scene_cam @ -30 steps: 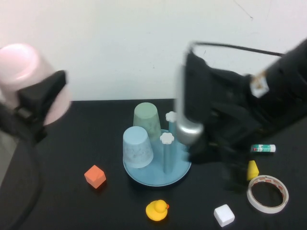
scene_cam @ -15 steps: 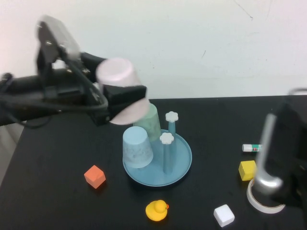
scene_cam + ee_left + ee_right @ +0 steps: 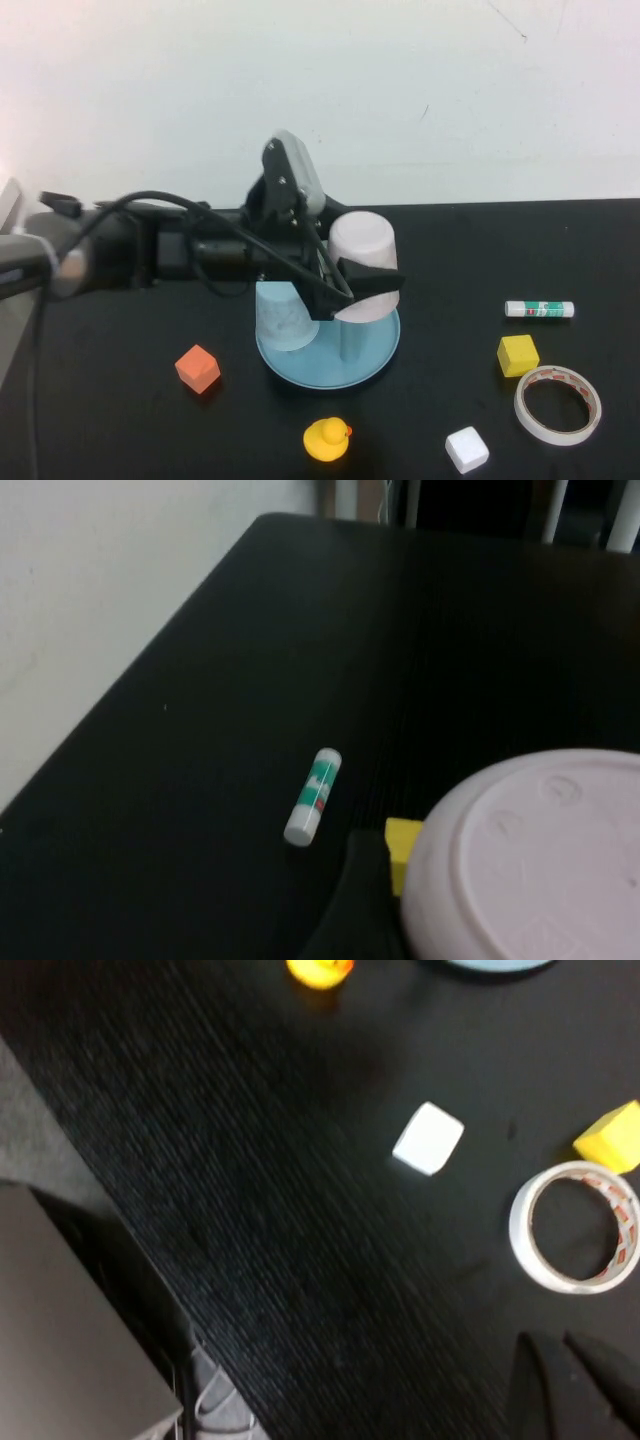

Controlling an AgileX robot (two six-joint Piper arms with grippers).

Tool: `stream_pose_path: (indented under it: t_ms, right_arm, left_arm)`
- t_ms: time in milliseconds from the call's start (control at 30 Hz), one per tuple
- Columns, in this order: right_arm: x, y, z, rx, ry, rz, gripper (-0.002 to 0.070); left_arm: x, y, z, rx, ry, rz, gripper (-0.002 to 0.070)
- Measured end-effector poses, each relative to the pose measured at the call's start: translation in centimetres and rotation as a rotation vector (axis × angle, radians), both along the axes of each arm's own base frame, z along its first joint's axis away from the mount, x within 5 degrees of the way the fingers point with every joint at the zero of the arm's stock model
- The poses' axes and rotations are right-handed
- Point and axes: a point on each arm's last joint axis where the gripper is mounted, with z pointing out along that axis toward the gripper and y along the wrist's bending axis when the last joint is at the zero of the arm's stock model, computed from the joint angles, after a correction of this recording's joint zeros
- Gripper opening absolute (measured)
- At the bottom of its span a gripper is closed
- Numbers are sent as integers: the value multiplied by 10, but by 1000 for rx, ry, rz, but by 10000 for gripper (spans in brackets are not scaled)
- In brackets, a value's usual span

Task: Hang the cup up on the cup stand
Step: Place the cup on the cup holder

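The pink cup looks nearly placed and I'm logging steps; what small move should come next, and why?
Probably lower it straight down. The left claw holds the pink cup upside down over the cup stand, about where its pegs are, and the light blue cup already hangs alongside. The right claw is off the stand, near the tape roll.

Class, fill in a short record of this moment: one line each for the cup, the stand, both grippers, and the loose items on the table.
cup: pink cup held upside down over the stand
stand: blue cup stand, a blue cup on it
left gripper: holding the pink cup
right gripper: at the table's near edge beside the tape roll
loose items: duck, orange block
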Motion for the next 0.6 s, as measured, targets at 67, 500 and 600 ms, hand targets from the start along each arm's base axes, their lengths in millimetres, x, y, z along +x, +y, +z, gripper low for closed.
stream_pose_path:
  t_ms: [67, 500, 600]
  right_arm:
    - [-3, -2, 2, 13, -9, -6, 5]
    - [-7, -7, 4, 10, 1, -29, 3]
    - [-7, -7, 3, 4, 8, -29, 3]
  left_arm:
    - [7, -3, -10, 12, 2, 2, 571]
    - [33, -10, -38, 40, -21, 4, 571]
    - [35, -10, -44, 58, -12, 21, 571]
